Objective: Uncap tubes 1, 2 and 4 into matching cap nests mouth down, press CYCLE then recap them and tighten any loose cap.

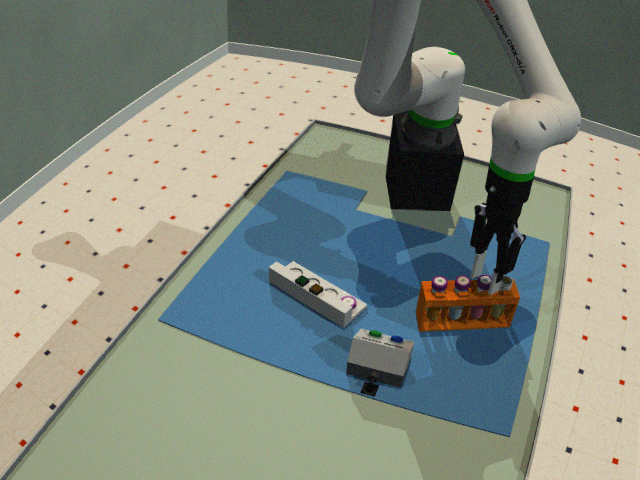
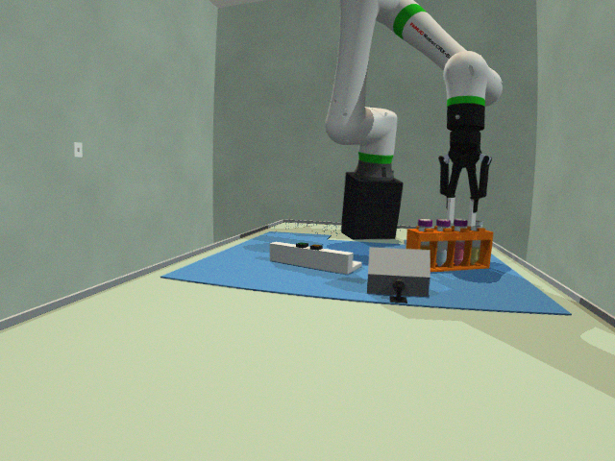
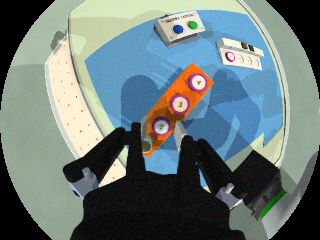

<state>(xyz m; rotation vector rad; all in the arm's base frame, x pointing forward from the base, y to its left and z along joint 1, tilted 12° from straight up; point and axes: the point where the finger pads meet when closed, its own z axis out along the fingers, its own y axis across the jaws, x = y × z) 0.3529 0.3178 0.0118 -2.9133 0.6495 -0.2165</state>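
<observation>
The orange rack DS (image 1: 465,323) (image 2: 456,268) (image 3: 188,92) holds four tubes. The tube nearest the mat's edge (image 1: 507,282) (image 3: 147,147) has no cap. The other three carry purple caps. My gripper (image 1: 485,281) (image 2: 460,219) (image 3: 161,125) points straight down, partly open, with one finger on each side of the cap next to the bare tube (image 1: 484,282) (image 2: 460,223) (image 3: 160,126). I cannot see it touching that cap. One purple cap (image 1: 348,301) (image 3: 231,56) lies in the end nest of the white cap tray CT (image 1: 310,302) (image 2: 307,257). Both tray lamps (image 1: 300,280) (image 1: 314,288) look dark.
The grey desk (image 1: 377,357) (image 2: 397,262) (image 3: 175,39) stands in front of the rack with the green key (image 1: 375,333) (image 3: 192,24) and the blue key (image 1: 396,338) (image 3: 178,28). A small black part (image 1: 370,387) (image 2: 399,290) sits at its front. The arm's black pedestal (image 1: 423,175) stands behind.
</observation>
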